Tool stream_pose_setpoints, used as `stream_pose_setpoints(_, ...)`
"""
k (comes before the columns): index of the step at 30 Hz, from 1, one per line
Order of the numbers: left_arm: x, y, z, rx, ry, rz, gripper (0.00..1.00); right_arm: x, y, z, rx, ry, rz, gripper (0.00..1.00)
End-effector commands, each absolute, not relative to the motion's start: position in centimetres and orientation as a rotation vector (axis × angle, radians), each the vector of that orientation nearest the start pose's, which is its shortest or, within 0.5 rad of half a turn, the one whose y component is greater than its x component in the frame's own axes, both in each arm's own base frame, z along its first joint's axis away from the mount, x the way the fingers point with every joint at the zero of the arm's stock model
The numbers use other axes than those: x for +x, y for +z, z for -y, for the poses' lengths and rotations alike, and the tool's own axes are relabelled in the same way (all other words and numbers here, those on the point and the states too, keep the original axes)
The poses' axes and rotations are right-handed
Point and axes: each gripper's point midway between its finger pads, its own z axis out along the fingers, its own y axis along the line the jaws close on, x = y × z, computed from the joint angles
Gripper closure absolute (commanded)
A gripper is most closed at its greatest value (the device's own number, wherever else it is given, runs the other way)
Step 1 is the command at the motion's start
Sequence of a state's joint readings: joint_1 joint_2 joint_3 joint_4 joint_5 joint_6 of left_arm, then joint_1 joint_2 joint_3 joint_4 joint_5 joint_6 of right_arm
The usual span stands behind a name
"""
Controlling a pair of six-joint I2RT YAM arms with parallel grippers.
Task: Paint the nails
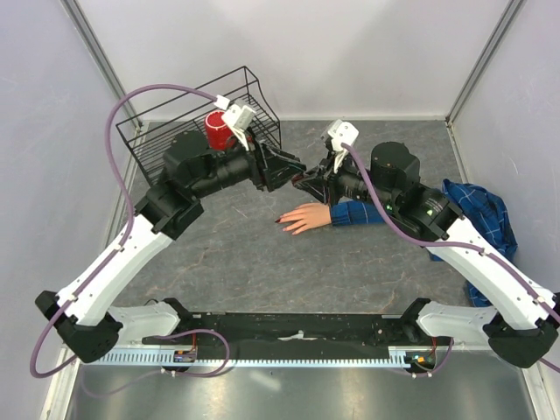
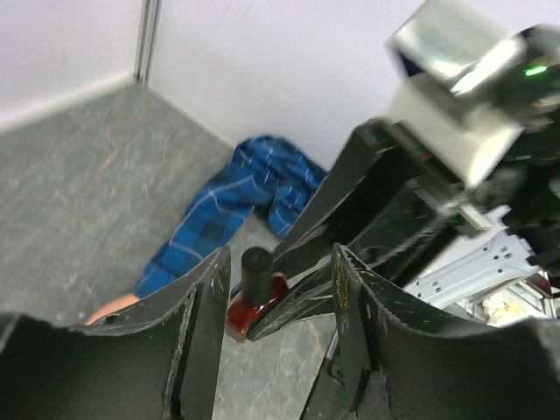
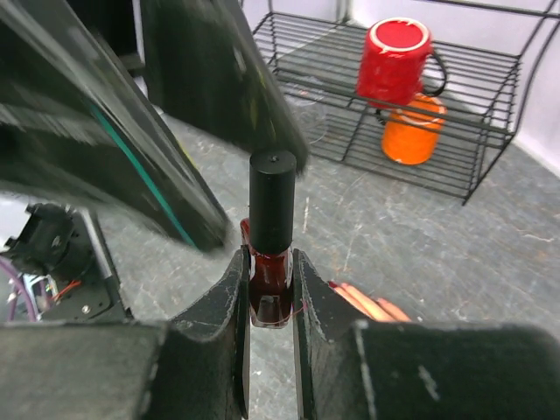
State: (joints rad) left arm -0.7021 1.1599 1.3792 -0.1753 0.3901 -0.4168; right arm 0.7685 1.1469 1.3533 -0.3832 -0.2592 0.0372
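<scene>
Right tool [image 3: 269,262] grips the red polish bottle [image 3: 271,210]; left tool [image 2: 280,254], released, crowds its cap; wire rack [image 3: 472,131] behind.

A robotics lab cell: white panel walls [image 1: 350,52] and aluminium posts [image 1: 94,54] enclose a grey desk [image 1: 236,262] bearing two robot arms [image 1: 114,262].

On the table [image 1: 236,262], the fake hand [image 1: 306,216] lies centre, wire rack [image 1: 156,144] (mugs [image 3: 398,66] inside) behind-left, cloth [image 1: 477,210] right.
</scene>
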Motion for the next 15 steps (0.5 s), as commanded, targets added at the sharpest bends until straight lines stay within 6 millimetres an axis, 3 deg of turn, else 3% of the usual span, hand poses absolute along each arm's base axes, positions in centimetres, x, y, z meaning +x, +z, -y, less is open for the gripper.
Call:
stream_pose_setpoints(1, 23.5, 44.4, 30.8, 0.565, -1.104, -1.554, 0.45, 24.3, 41.4, -28.1, -0.748, 0.751, -1.539, 1.0)
stream_pose_setpoints(3, 23.4, 44.1, 31.2, 0.582, -1.106, -1.559, 0.45, 24.3, 41.4, -28.1, -0.749, 0.75, -1.538, 1.0)
stream_pose_setpoints(5, 23.2, 44.0, 31.6, 0.606, -1.113, -1.557, 0.54, 24.3, 41.5, -28.1, -0.749, 0.751, -1.536, 1.0)
stream_pose_setpoints(6, 23.0, 44.0, 31.6, 0.618, -1.118, -1.557, 0.62, 24.2, 41.6, -28.1, -0.748, 0.754, -1.53, 1.0)
stream_pose_setpoints(7, 22.9, 44.0, 31.7, 0.628, -1.122, -1.554, 0.8, 24.1, 41.6, -28.2, -0.754, 0.76, -1.528, 1.0)
stream_pose_setpoints(9, 22.4, 43.8, 32.1, 0.666, -1.152, -1.549, 0.98, 23.6, 42.0, -28.2, -0.762, 0.777, -1.505, 1.0)
stream_pose_setpoints(10, 21.8, 43.9, 32.4, 0.706, -1.174, -1.529, 0.98, 22.6, 42.5, -28.4, -0.798, 0.823, -1.471, 1.0)
stream_pose_setpoints(11, 19.7, 44.0, 33.0, 0.831, -1.277, -1.477, 0.98, 21.8, 42.8, -28.7, -0.829, 0.858, -1.443, 1.0)
stream_pose_setpoints(12, 18.9, 44.1, 33.5, 0.898, -1.342, -1.422, 0.98, 20.8, 43.1, -29.1, -0.869, 0.901, -1.397, 1.0)
stream_pose_setpoints(13, 16.2, 44.2, 33.6, 1.018, -1.489, -1.375, 0.98, 17.3, 43.9, -29.8, -1.003, 1.042, -1.296, 1.0)
stream_pose_setpoints(15, 14.6, 44.7, 33.8, 1.097, -1.625, -1.284, 0.98, 12.5, 45.2, -30.3, -1.14, 1.273, -1.133, 1.0)
